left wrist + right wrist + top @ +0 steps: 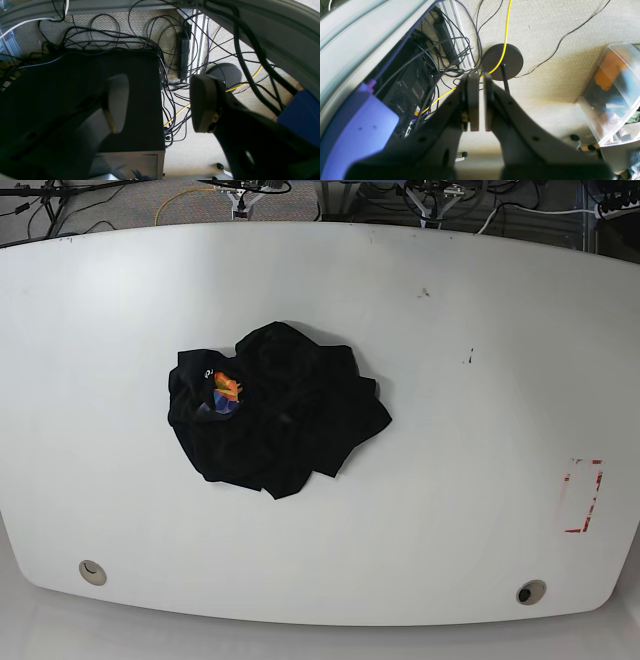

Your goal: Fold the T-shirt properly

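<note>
The black T-shirt [275, 410] lies crumpled in a heap on the white table [460, 410], left of its middle, with a small orange, yellow and blue print [227, 393] showing near its left edge. The ends of both arms appear at the top edge of the base view. In the left wrist view my left gripper [157, 102] hangs open over the floor beyond the table, nothing between its fingers. The right wrist view shows my right gripper [478, 102] shut with nothing in it, also above the floor.
Beneath the grippers are a black computer case [82, 95], tangled cables [172, 82], a yellow cable [505, 37], a round black stand base [502, 61] and a clear plastic bin [612, 95]. A red rectangle mark [583, 495] sits near the table's right edge.
</note>
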`<action>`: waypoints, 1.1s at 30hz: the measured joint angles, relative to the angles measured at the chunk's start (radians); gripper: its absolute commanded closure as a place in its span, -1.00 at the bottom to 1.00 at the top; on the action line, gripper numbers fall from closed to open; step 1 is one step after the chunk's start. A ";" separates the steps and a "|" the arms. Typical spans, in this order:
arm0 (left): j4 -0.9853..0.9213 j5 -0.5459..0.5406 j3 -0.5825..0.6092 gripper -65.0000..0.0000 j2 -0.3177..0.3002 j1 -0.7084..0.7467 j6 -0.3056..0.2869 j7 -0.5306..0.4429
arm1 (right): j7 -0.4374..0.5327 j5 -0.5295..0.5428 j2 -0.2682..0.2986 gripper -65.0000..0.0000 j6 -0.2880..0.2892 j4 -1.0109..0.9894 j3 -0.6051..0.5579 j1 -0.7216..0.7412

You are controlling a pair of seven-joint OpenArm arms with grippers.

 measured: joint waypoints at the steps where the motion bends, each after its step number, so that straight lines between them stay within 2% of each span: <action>1: 0.000 0.000 0.000 -0.13 0.000 0.000 0.000 0.000 | -0.001 0.000 0.000 0.91 0.000 0.000 0.000 0.000; 33: 0.002 0.000 0.000 -0.11 -0.012 -0.004 0.000 -0.005 | -0.011 0.000 0.000 0.92 -0.001 0.006 -0.008 -0.006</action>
